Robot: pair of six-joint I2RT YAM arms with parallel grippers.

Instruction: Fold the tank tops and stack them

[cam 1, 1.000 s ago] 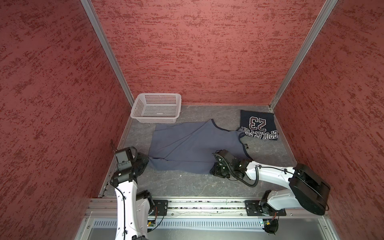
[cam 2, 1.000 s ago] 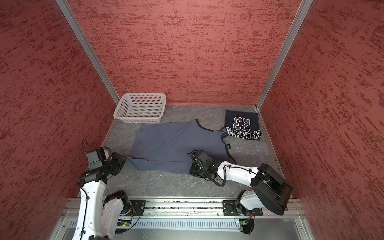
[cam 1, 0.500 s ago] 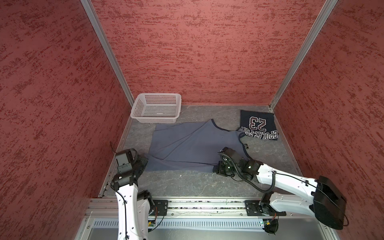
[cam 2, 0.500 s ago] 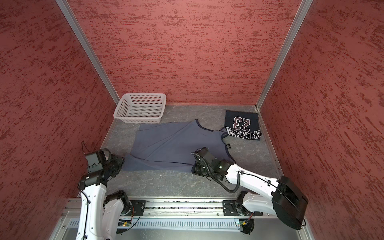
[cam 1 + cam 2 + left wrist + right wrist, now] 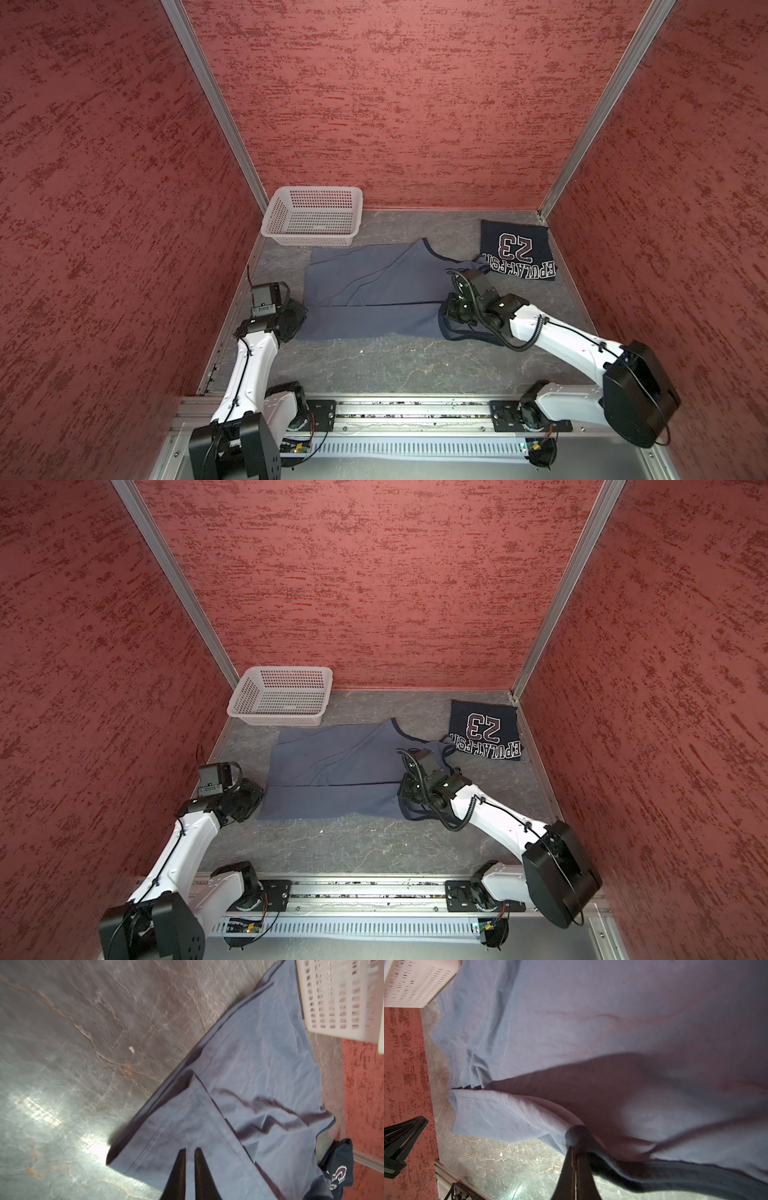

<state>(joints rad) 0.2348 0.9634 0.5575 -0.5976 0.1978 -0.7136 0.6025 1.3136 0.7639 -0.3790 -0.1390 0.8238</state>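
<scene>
The navy tank top (image 5: 517,249) lies folded at the far right corner of the grey marbled tabletop (image 5: 395,361). Its print faces up and is upside down in both top views. It shows a large maroon "23" with a white outline, and beside that a row of white block letters that I cannot read with certainty. No writing shows on the grey-blue tank top (image 5: 374,286).

In the left wrist view, the two black fingers of the left gripper (image 5: 190,1150) stand a narrow slit apart. They hang over a hem corner of the grey-blue tank top (image 5: 259,1059), and cloth shows through the gap, but nothing is visibly pinched. In both top views this gripper sits at the near left corner of the top, where the near strip of cloth is folded back over the rest along a straight dark seam line.

The fingers of the right gripper (image 5: 574,1151) are pressed together on the grey-blue tank top (image 5: 591,1022). A dark bunch of the cloth's trimmed edge is caught at their tips, and the fabric rises from there in a lifted sheet. In a top view the right gripper (image 5: 409,789) is at the near right end of the top, by the dark-trimmed strap loops.

The grey-blue tank top (image 5: 332,771) is spread across the middle of the tabletop between the two grippers. Its far left corner is just beside the white perforated basket (image 5: 309,241), and its strap end is near the navy tank top (image 5: 486,729).
</scene>
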